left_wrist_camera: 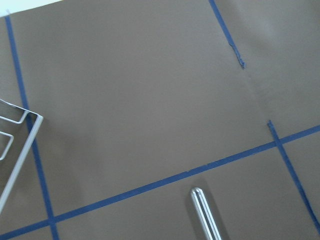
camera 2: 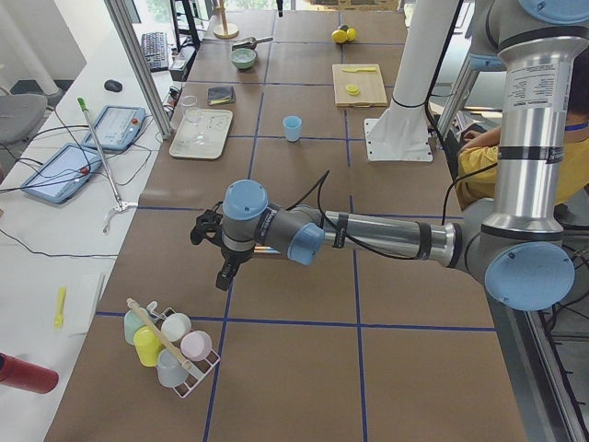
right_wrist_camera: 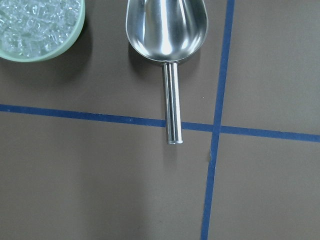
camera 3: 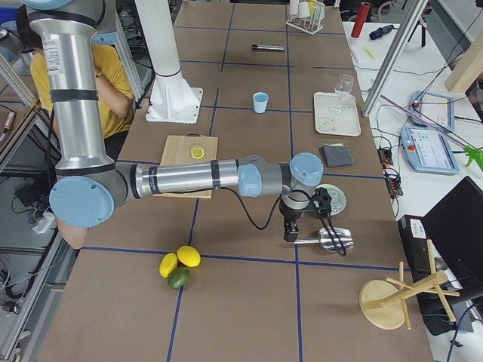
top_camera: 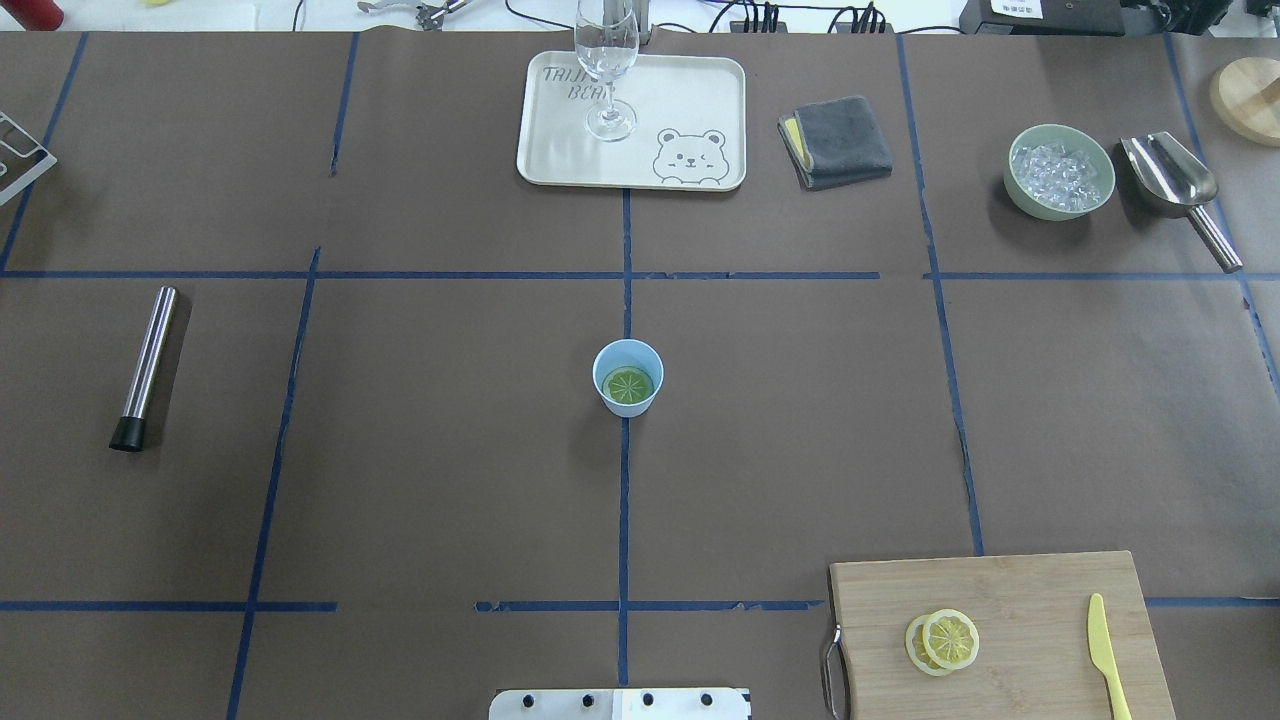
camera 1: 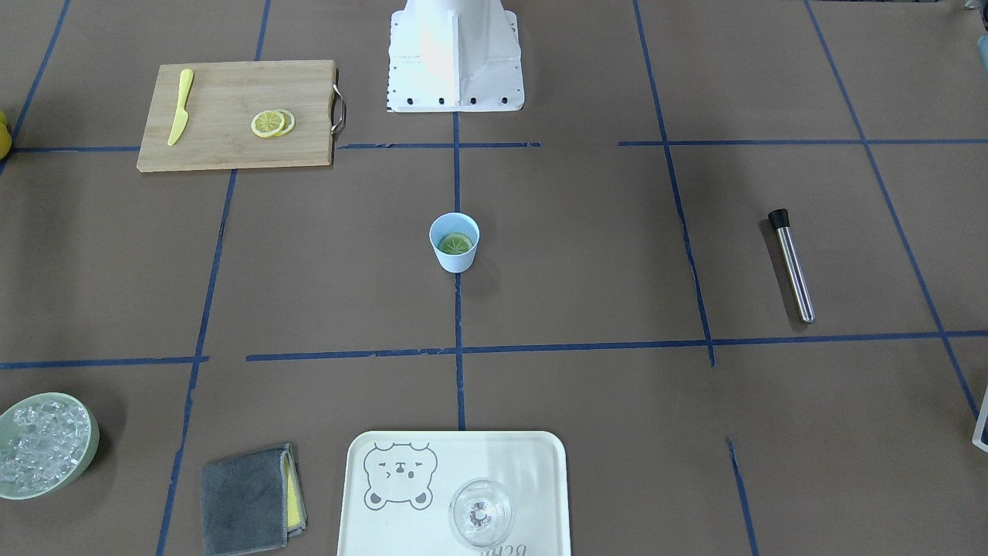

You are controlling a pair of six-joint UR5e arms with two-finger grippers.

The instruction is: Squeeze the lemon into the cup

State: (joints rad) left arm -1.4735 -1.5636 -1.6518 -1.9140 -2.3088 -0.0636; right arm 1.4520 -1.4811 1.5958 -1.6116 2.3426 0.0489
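Over the surface [top_camera: 450, 480], the left claw [camera 2: 204, 226] and the right claw [camera 3: 324, 200] hang at opposite ends; both stand wide open. The cup [top_camera: 625, 355] is at the centre of the overhead frame, well apart from both claws and not clearly nearer to either. The lemon [top_camera: 629, 386] lies flat inside it.

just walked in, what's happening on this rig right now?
Nothing is being handled at this moment. The small light-blue tumbler stands upright at the table's centre with a thin round lemon slice lying inside it. Both arms are out at the table's ends, away from it: the left gripper near the steel muddler with a black end, the right gripper above the metal scoop. Both grippers are open.
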